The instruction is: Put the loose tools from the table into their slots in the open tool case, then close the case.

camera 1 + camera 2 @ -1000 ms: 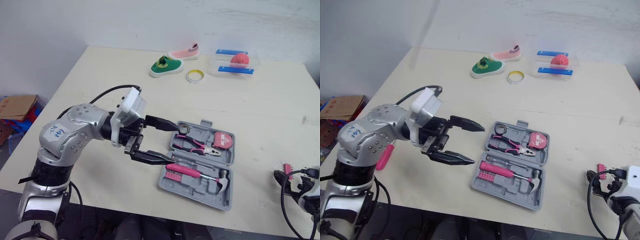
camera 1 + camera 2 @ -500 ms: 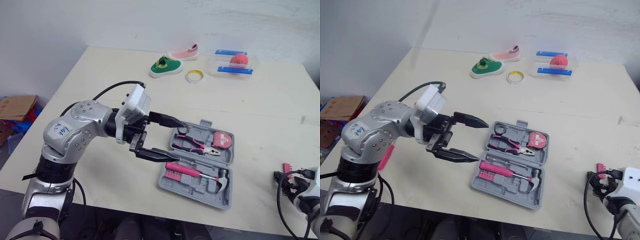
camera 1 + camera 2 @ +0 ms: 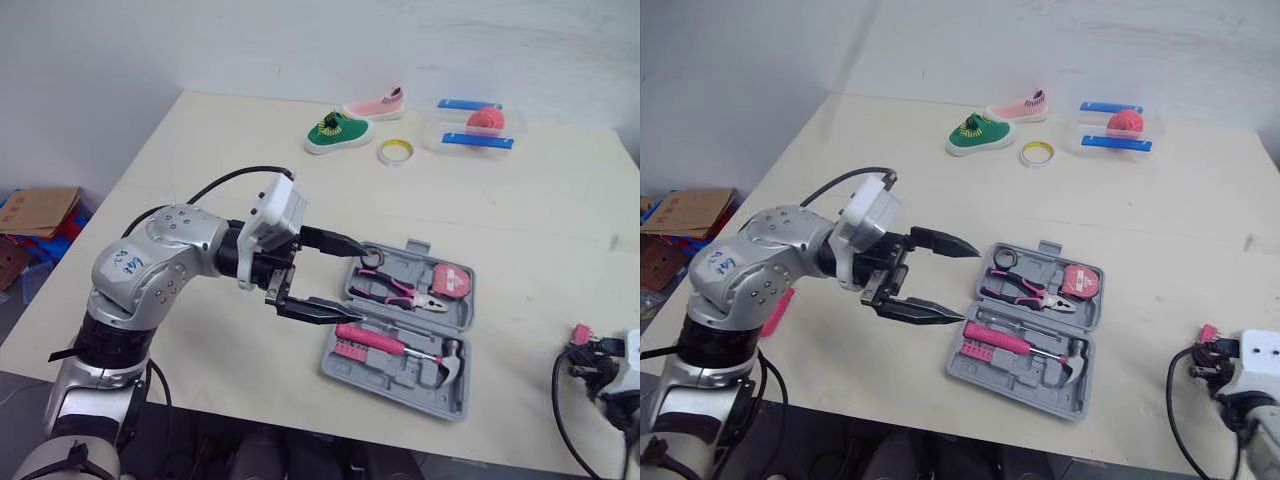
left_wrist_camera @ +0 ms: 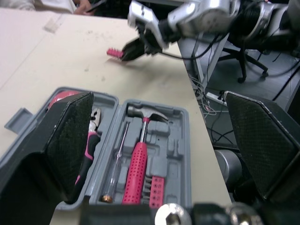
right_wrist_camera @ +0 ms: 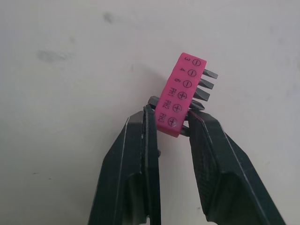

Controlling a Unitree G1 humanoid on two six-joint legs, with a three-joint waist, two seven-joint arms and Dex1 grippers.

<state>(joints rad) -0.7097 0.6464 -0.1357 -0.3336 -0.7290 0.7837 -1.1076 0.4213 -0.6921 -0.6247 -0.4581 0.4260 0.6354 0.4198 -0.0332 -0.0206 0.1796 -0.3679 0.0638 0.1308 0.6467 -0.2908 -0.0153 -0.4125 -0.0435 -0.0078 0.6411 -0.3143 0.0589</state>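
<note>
The grey tool case (image 3: 456, 404) lies open near the table's front, holding pliers (image 3: 395, 290), a pink tape measure (image 3: 450, 280), a hammer (image 3: 395, 345) and a pink bit strip (image 3: 347, 352). My left gripper (image 3: 362, 283) hovers open at the case's left edge, its fingertips over the pliers' end. At the table's front right corner my right gripper (image 5: 171, 112) is shut on the lower end of a loose pink bit holder (image 5: 180, 89), which rests on the tabletop. A pink-handled tool (image 3: 778, 310) lies on the table, partly hidden by my left arm.
At the back of the table stand a green shoe (image 3: 335, 131), a pink shoe (image 3: 378, 103), a roll of tape (image 3: 397, 151) and a clear box with blue strips (image 3: 478, 127). A cardboard box (image 3: 30, 210) sits on the floor to the left.
My right gripper's fingers have closed onto the pink bit holder. My left gripper has edged a little towards the case and stays open.
</note>
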